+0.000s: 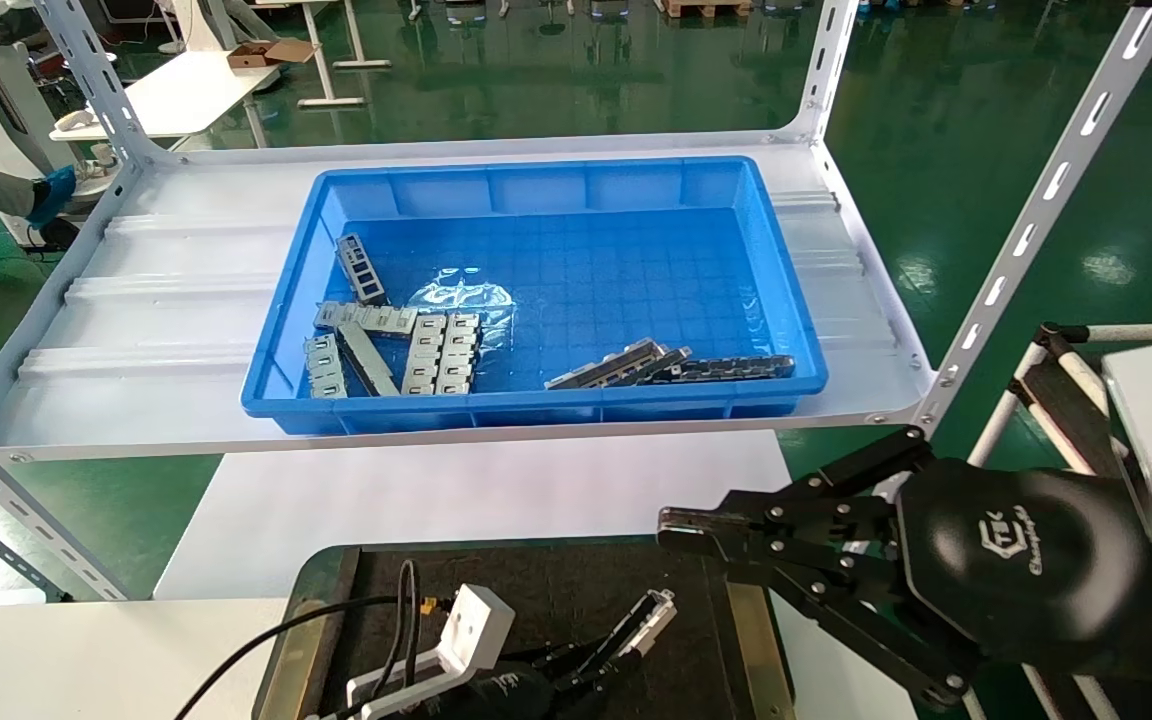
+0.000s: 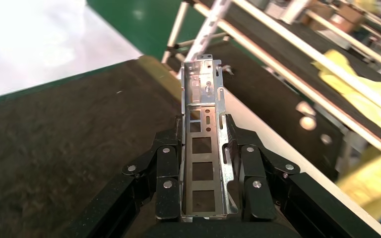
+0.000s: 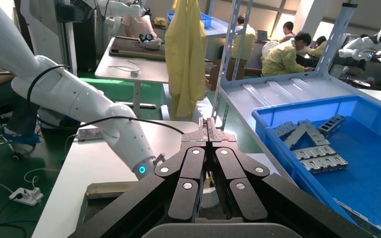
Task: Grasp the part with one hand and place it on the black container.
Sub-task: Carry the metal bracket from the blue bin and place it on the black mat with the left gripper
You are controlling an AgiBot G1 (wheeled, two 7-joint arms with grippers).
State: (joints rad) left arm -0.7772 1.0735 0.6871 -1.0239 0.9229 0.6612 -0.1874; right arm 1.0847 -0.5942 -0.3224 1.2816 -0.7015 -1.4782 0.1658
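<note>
Part [image 2: 203, 148] pinched lengthwise between left gripper [image 2: 204, 163] fingers, held over the black container [image 1: 576, 590]; head view shows much of its length. Right gripper [image 3: 208, 130] pressed together, empty, beside the container near the blue bin [image 1: 796, 340].

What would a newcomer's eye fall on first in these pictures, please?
Probably the blue bin on the white shelf, with metal plates scattered across its floor. Next, the left gripper low in the head view, its fingers shut on the part above the black container. The right gripper, fingers together, hangs at the lower right, beside the container.
</note>
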